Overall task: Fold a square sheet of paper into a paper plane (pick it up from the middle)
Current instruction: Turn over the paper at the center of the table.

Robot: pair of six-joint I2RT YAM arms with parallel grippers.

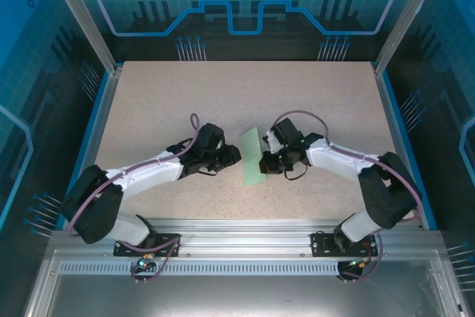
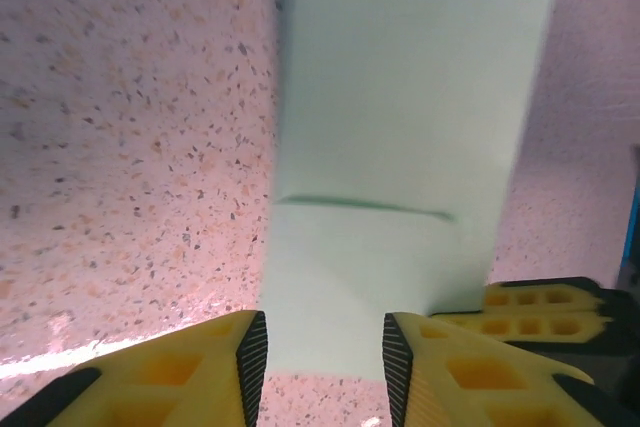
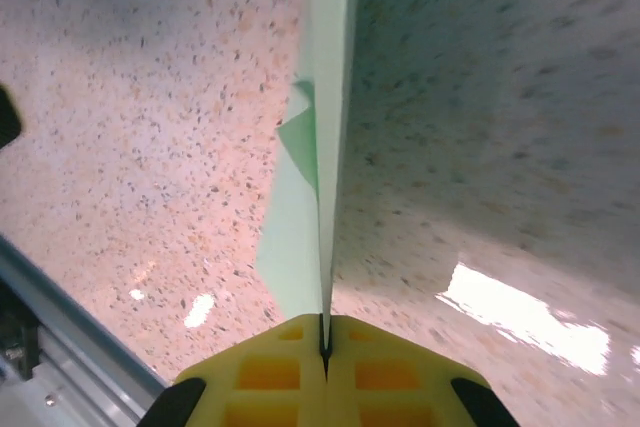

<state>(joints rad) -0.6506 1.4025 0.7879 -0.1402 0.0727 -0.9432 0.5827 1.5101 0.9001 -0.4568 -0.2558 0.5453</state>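
**Entry 1. Mint-green paper sheet** (image 1: 252, 155). It is doubled over into a narrow strip and held up on edge above the speckled bench (image 1: 148, 109), between the two arms. The left wrist view shows its broad face, with one faint line running across it. That line may be a crease or a layer edge. The right wrist view shows the sheet edge-on, with a small corner of one layer poking out sideways.

**Entry 2. Right gripper** (image 3: 323, 332). It sits at the sheet's right side. The jaws are closed flat on the sheet's near edge, with the paper pinched between the pads.

**Entry 3. Left gripper** (image 2: 325, 362). It sits at the sheet's left side, facing the broad face. The jaws are parted and clamp nothing. The sheet's lower edge lies in or just beyond the gap between them, and I cannot tell whether it touches them.

**Handling note (judgement).**
- **Step in hand:** this looks like moving the folded strip with the right gripper alone.
- **Right pinch:** it should be firm, since it alone carries the sheet.
- **Left jaws:** bring them in square to the sheet's edge. Close them only once both layers lie flush.
- **Paper behaviour:** the thin paper will buckle if two holds pull apart or twist against each other.
- **Stray corner:** it suggests the layers are slightly off. Aligning them first avoids a skewed crease.
- **Setting the fold:** pressing it against the bench would make it sharper than pinching it in the air.
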